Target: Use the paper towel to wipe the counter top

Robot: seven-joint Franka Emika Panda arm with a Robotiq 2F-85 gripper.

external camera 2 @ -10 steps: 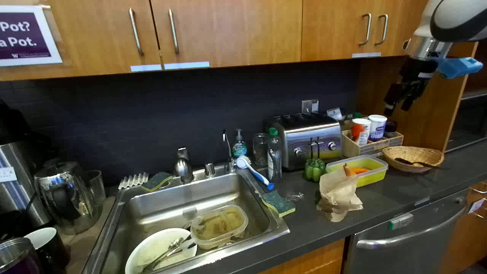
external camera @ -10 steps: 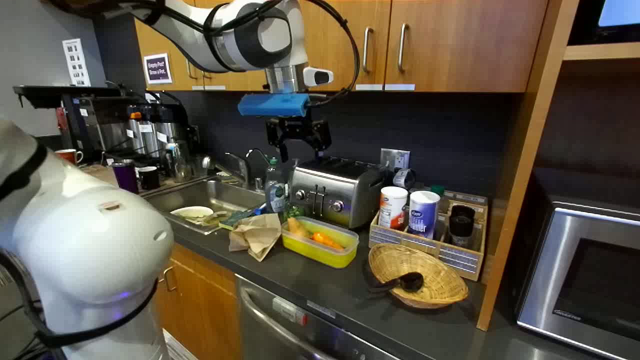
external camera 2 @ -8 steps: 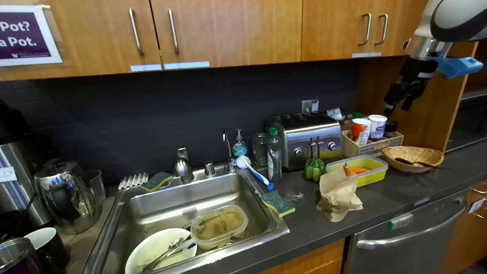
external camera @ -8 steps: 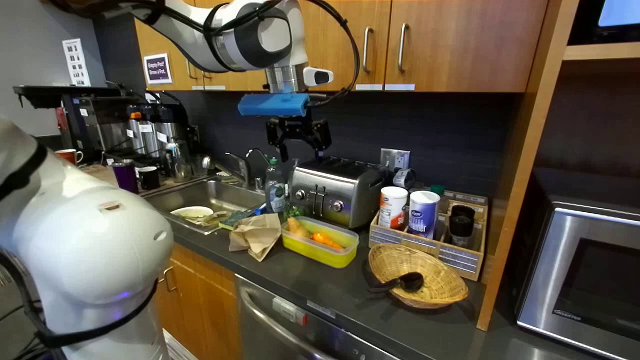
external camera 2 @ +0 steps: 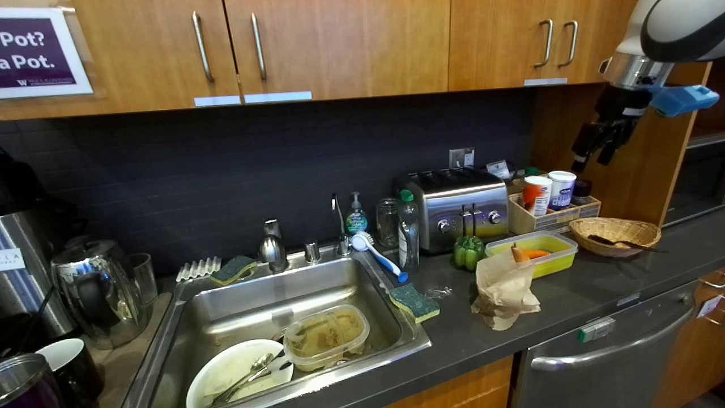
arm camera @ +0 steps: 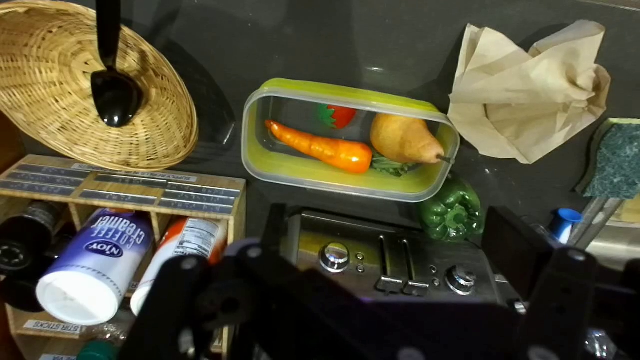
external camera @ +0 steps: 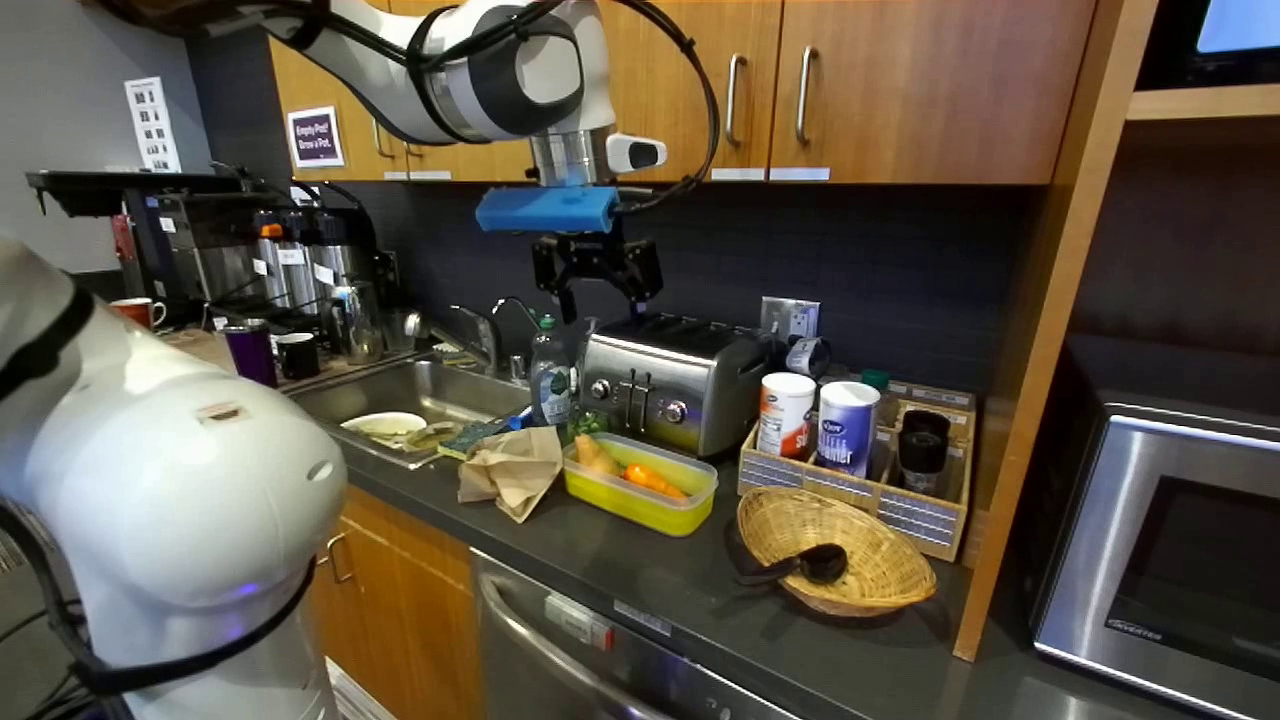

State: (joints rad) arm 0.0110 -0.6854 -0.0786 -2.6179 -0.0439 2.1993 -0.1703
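The paper towel (arm camera: 530, 90), a crumpled tan-brown sheet, lies on the dark grey counter top (arm camera: 300, 45) in the wrist view's upper right. Both exterior views show the towel (external camera: 512, 470) (external camera 2: 504, 292) between the sink and a yellow container, beside that container's end. High above the counter top (external camera: 690, 580), over the toaster area, hangs my gripper (external camera: 604, 305) (external camera 2: 593, 160), pointing down and well apart from the towel. Its fingers are spread wide in the wrist view, where the gripper (arm camera: 387, 217) has nothing between them; the toaster front shows beyond the gap.
A yellow container (arm camera: 345, 185) holds a carrot, a pear and a strawberry. Around it are a green pepper (arm camera: 452, 215), a toaster (external camera: 680, 380), a condiment organizer (external camera: 860, 490) and a wicker basket (external camera: 890, 560) with a black ladle. A sponge (external camera 2: 416, 303) lies by the sink (external camera 2: 317, 283).
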